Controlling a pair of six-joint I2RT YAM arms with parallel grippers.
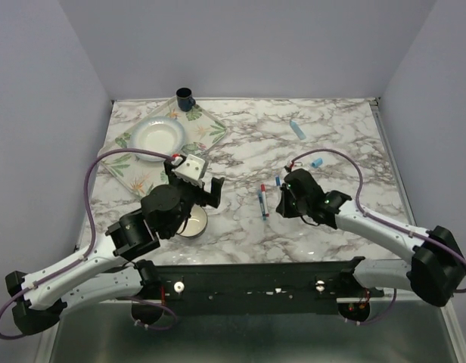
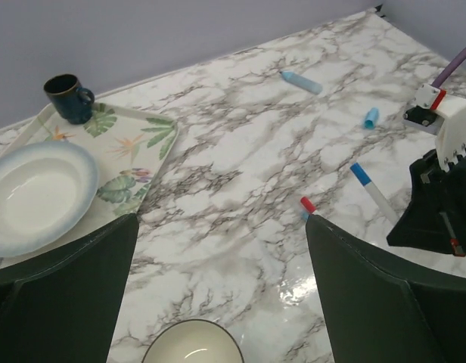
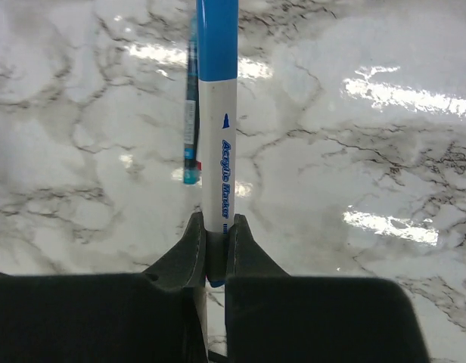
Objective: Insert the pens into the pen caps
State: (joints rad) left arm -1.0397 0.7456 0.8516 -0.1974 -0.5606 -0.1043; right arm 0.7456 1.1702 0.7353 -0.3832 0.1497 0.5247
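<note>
Left gripper (image 1: 197,184): jaws released and spread wide, nothing between them. It hangs above the table (image 1: 248,151) left of centre, over a small bowl (image 1: 194,221).

Right gripper (image 3: 215,227): jaws clenched on the blue-ended pen (image 3: 218,113). They grasp the white barrel at its near end, and the blue end points away from the wrist. The barrel is printed "Acrylic Marker". In the overhead view this gripper sits right of centre, well apart from the left one.

Red-ended pen (image 1: 262,203): lying flat on the table between the two grippers, just left of the right gripper, red end to the far side. No jaw touches it.

Light blue pen (image 1: 296,128): lying loose on the far right part of the table, well apart from both grippers.

Light blue cap (image 1: 318,162): lying on its own on the table, between the light blue pen and the right arm, apart from every pen.

We cannot tell whether the coloured ends of the two white pens are caps.

Also noted: a leaf-patterned tray (image 1: 135,170) at far left, carrying a white plate (image 1: 159,136) and a dark cup (image 1: 185,97).
</note>
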